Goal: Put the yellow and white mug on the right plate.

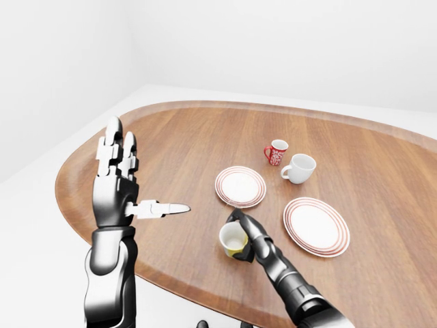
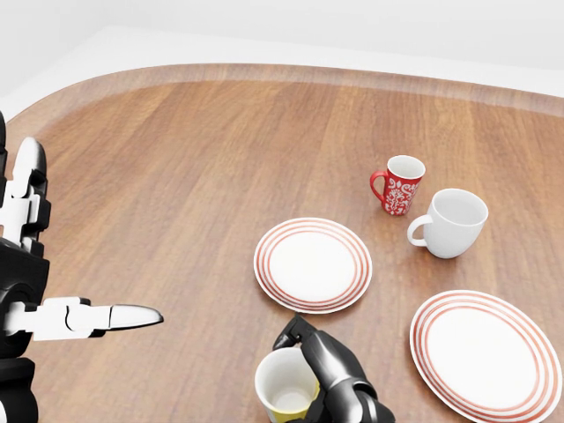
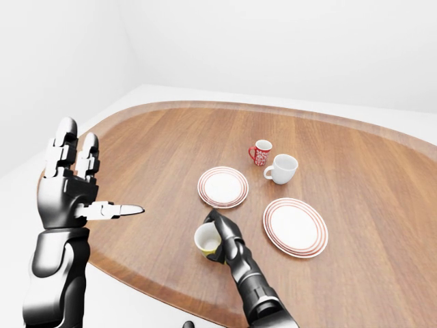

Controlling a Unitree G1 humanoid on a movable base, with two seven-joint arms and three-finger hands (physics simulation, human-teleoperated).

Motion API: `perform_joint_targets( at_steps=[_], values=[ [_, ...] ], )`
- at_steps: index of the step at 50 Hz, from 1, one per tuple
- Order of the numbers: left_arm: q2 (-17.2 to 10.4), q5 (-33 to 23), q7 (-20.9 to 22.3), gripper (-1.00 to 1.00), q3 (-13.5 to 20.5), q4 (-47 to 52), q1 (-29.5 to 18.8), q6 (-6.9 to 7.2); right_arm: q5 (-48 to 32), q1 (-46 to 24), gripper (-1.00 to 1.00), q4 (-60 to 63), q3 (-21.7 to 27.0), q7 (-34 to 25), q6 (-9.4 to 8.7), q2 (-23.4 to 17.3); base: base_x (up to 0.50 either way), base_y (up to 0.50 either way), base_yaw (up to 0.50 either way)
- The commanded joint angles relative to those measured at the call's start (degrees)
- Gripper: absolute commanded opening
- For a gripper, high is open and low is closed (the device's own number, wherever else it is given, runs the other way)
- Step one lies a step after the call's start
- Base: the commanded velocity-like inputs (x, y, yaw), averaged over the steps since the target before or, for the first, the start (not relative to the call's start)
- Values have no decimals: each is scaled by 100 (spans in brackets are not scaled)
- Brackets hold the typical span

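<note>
**Mug in the right robot hand, below the left plate**

The mug (image 2: 285, 389), white inside with a yellow base, sits upright in the right robot hand (image 2: 324, 361), whose dark fingers close round its right side. In the head view it is just below the left plate (image 2: 313, 264) and apart from it. From the pictures I cannot tell whether the mug rests on the worktop (image 2: 194, 176) or hangs slightly above it.

The right plate (image 2: 486, 351), red-ringed like the left one, lies to the right of the left plate, lower in the head view, with bare wood between them. It carries nothing.

Above and to the right of the left plate stand a red patterned mug (image 2: 401, 184) and, just beside that, a plain white cup (image 2: 452, 222), handle turned toward the left plate.

Well to the left of the left plate, the left robot hand (image 1: 117, 179) is raised over the worktop's edge, spread wide: two fingers point up, the thumb sticks out sideways, and it holds nothing.
</note>
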State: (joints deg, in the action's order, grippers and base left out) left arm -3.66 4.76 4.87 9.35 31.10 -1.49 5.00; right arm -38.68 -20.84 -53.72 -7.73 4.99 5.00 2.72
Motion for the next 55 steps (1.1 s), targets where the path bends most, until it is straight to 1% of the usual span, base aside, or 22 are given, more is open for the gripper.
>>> perform_joint_targets(
  at_steps=[1,7,13,14,18,20,22,23,26,29,32,33,36,37,41,47,48,49,50,52,54,55],
  values=[
    [4,3,4,100,-3,15,4,0,25,272,-100,729,47,0,0,-68,0,0,0],
    [-3,23,-4,100,14,55,-13,0,151,260,-100,1172,161,-147,0,-202,0,0,0],
    [-2,8,-5,100,6,3,-10,0,276,414,-100,2101,294,-438,-3,-351,0,0,0],
    [-1,6,-4,100,5,0,-5,0,290,440,-100,2231,303,-480,-73,-364,0,0,0],
    [-4,6,-4,100,8,0,-11,0,342,604,-100,3086,385,-776,-516,-443,0,0,0],
    [-3,3,-4,100,5,-1,-10,0,366,633,-100,3259,403,-839,-611,-468,0,0,0],
    [2,-3,-3,100,-7,16,8,0,397,700,-100,3616,464,-953,-803,-509,0,0,0],
    [4,-2,-1,100,-7,19,10,0,408,710,-100,3666,477,-965,-834,-528,0,0,0],
    [6,-9,1,100,-9,-2,12,0,498,641,-100,3556,568,-918,-795,-606,0,0,0],
    [10,-12,4,100,-17,15,22,0,575,678,-100,3702,656,-965,-906,-674,0,0,0],
    [10,-14,3,100,-17,28,20,0,684,607,-100,3604,764,-933,-890,-767,0,0,0],
    [11,-16,5,100,-19,32,24,0,713,615,-100,3661,798,-946,-934,-793,0,0,0],
    [16,-20,8,100,-23,26,30,0,815,544,-100,3547,893,-911,-901,-885,0,0,0],
    [16,-22,8,100,-26,35,30,0,862,554,-100,3625,957,-944,-963,-935,0,0,0],
    [13,-20,7,100,-22,23,16,0,1038,485,-100,3525,1152,-930,-955,-1135,0,0,0],
    [21,-31,7,100,-40,47,35,0,1255,337,-100,3131,1374,-840,-808,-1410,0,0,0],
    [25,-40,11,100,-50,22,44,0,1297,267,-100,2977,1413,-808,-749,-1467,0,0,0],
    [27,-41,15,100,-53,30,49,0,1313,280,-100,3035,1425,-823,-802,-1486,0,0,0],
    [28,-45,14,100,-55,14,47,0,1338,261,-100,3005,1442,-822,-800,-1513,0,0,0],
    [24,-35,15,100,-46,66,41,0,1394,210,-100,2853,1489,-785,-730,-1580,0,0,0],
    [21,-35,17,100,-39,51,33,0,1427,198,-100,2809,1508,-773,-715,-1622,0,0,0],
    [20,-31,17,100,-33,48,28,0,1442,165,-100,2702,1521,-747,-657,-1657,0,0,0]
  ],
)
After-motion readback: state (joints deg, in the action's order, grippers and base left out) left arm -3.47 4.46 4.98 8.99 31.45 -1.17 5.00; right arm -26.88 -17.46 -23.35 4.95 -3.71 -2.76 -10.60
